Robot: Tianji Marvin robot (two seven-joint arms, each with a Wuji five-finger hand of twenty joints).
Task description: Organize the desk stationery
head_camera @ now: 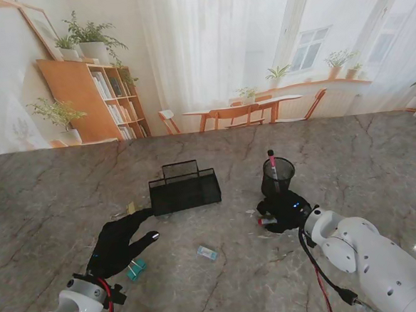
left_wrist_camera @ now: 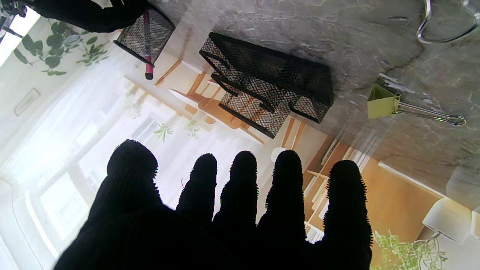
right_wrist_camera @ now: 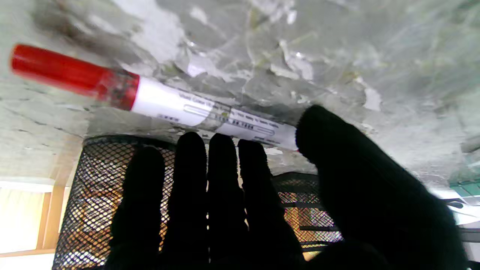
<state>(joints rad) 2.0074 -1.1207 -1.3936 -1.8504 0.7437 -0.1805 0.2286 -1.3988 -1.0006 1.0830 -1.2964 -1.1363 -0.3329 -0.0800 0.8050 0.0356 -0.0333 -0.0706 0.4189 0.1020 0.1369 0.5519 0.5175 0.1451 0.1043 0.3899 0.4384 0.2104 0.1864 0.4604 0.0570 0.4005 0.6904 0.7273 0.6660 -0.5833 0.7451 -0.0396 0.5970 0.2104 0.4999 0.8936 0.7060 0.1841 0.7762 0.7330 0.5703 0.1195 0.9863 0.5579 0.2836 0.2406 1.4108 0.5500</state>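
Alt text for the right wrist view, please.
A black-gloved right hand reaches, fingers extended, over a red-capped white marker lying on the marble table. A black mesh pen cup stands just beyond the fingers.

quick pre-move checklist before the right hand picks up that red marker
1. Red-capped marker lying flat on the table, within reach: ok.
2. Right hand over the marker, fingers next to its barrel: ok.
3. Firm grasp on the marker: cannot tell, thumb only at its end.
4. Mesh pen cup upright, with room beside its one pink pen: ok.
5. Left hand open, away from the cup: ok.
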